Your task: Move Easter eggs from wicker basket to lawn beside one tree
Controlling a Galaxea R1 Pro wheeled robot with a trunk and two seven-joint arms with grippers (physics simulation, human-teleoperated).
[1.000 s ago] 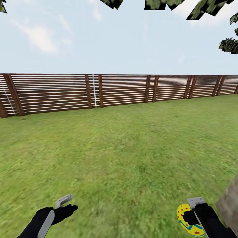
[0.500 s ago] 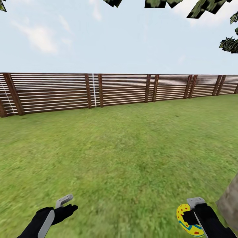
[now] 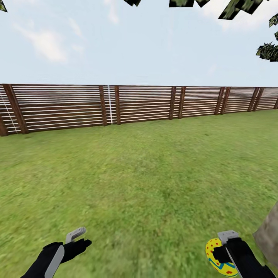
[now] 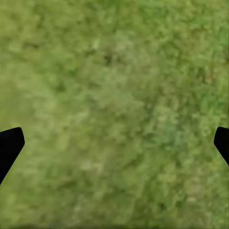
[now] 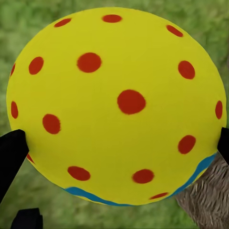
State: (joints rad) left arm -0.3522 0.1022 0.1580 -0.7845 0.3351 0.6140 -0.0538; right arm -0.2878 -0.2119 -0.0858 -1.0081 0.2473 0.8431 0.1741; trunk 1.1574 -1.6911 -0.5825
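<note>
My right gripper (image 3: 224,247) is shut on a yellow Easter egg (image 3: 213,250) with red dots and a blue-green zigzag band, low at the right of the head view. In the right wrist view the egg (image 5: 119,105) sits between the black fingertips (image 5: 12,152). Just to the right of it stands the pale grey-brown trunk of the tree (image 3: 268,235), whose bark (image 5: 210,202) lies close behind the egg. My left gripper (image 3: 80,238) hangs open over the lawn (image 3: 146,181), with only grass between its fingers (image 4: 9,148). The wicker basket and the other eggs are out of view.
A brown slatted wooden fence (image 3: 139,104) runs across the far side of the grass. Flat green leaf clusters (image 3: 239,7) hang overhead at the upper right. Wide grass stretches ahead and to the left.
The head view has tilted very slightly, so the fence sits a little higher. Both arms and the held egg keep their places.
</note>
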